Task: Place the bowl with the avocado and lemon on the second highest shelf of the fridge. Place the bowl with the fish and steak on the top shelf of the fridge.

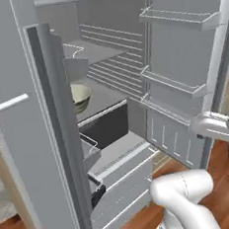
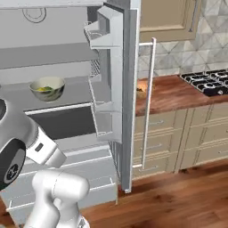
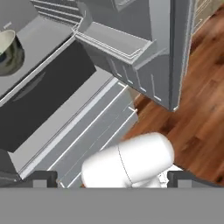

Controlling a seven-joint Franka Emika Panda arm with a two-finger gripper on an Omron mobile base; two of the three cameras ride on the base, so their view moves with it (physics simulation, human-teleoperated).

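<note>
Wood flooring (image 2: 178,191) runs under the robot and up to the open fridge (image 1: 111,112), whose door (image 2: 118,89) swings wide toward the beige cabinets (image 2: 178,133). Nearest the camera, the gripper (image 3: 112,177) shows in the hand view with its two dark fingertips (image 3: 41,177) set far apart at the bottom edge and nothing between them; it holds nothing.

Farther in, the bowl with the avocado and lemon (image 2: 47,88) sits upright on a grey fridge shelf (image 2: 75,91), near that shelf's front edge and about midway along its width as the right base view shows it. A yellow lump, the lemon (image 2: 43,89), lies inside it; the avocado shows green beside the lemon. Another shelf panel, the top shelf of the fridge (image 1: 98,51), lies one level above and carries nothing that I can see. So the first half of the task looks done, if that shelf is indeed the second highest, which it appears to be.

Beyond the door, on the wooden tabletop (image 2: 173,91), an orange-tan shape close to the door's handle (image 2: 149,102) is probably the bowl with the fish and steak (image 2: 141,89), mostly hidden. That bowl is left to fetch and set on the top shelf.

Both bowls are round, so neither has a long axis or a heading; the pale bowl's mouth faces up.
</note>
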